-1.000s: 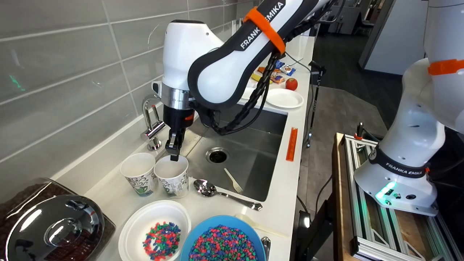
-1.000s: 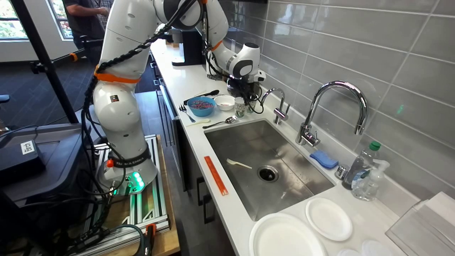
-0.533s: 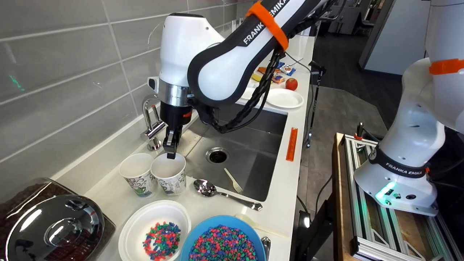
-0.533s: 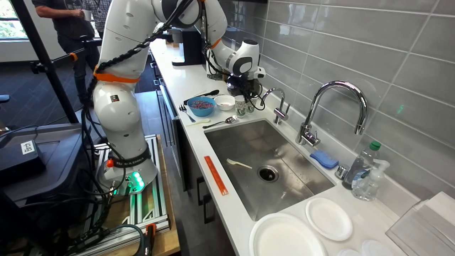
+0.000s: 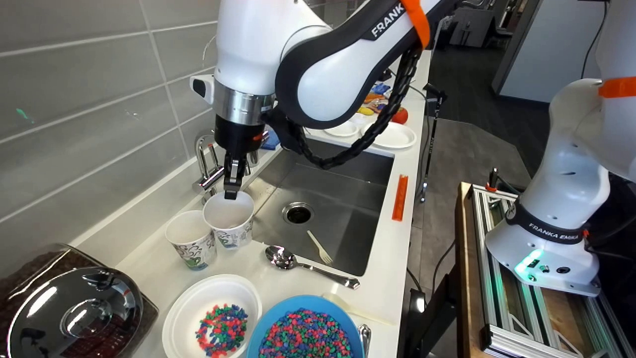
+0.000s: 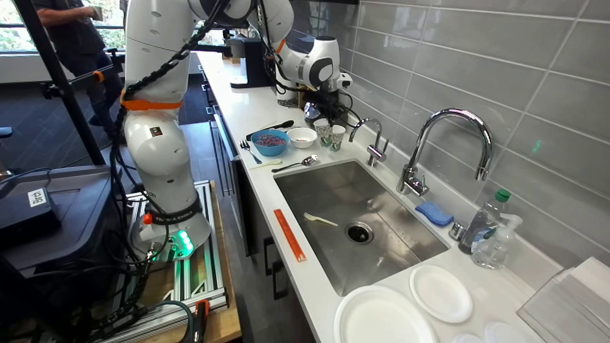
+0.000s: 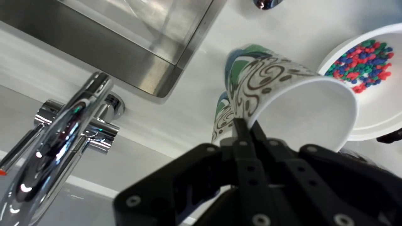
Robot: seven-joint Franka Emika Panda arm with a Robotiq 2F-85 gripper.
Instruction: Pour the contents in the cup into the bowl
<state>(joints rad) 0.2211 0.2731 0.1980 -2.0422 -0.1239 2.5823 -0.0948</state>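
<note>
Both exterior views looked down along counter (image 6: 259, 107) from opposite ends of sink (image 6: 348, 264), sharing it plus cup (image 5: 232, 224). Wrist view, much nearer, aimed down past gripper (image 7: 249, 124).

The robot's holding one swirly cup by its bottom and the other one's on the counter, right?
Not by its bottom: the wrist view shows the gripper pinching the swirly cup by its rim. The other cup is on the counter.
</note>
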